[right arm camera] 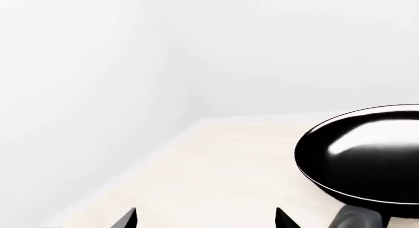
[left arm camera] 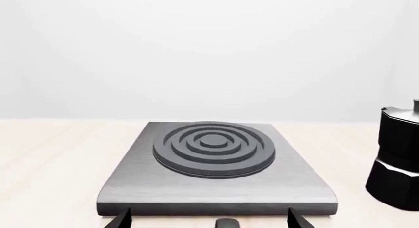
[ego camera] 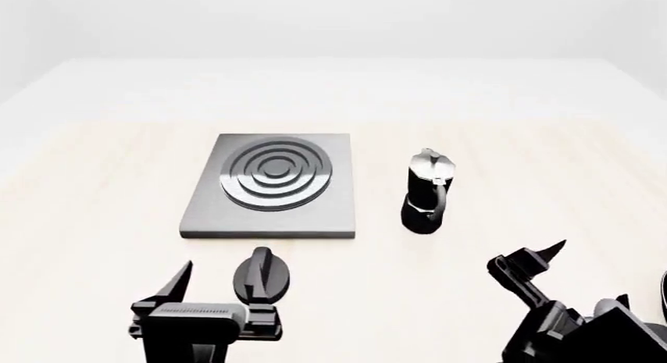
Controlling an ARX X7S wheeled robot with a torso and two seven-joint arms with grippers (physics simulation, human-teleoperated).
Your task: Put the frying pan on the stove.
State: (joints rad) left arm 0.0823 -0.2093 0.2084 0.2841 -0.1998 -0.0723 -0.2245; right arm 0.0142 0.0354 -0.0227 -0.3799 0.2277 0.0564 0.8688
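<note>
The frying pan [right arm camera: 366, 154], round, black and glossy inside, lies on the light wooden table in the right wrist view, with the root of its handle [right arm camera: 356, 219] at the frame's edge. It sits off to one side of my right gripper [right arm camera: 206, 220], which is open and holds nothing. In the head view this gripper [ego camera: 529, 258] is at the lower right. The stove [ego camera: 271, 183], a grey plate with dark ring burner, lies bare left of centre. My left gripper [ego camera: 224, 283] hovers open in front of the stove [left arm camera: 216, 164], fingers wide apart [left arm camera: 209, 220].
A black-and-silver moka pot [ego camera: 427, 191] stands upright just right of the stove, also seen as the moka pot [left arm camera: 396, 159] in the left wrist view. A small black knob [ego camera: 261, 275] lies on the table between the stove's near edge and my left gripper.
</note>
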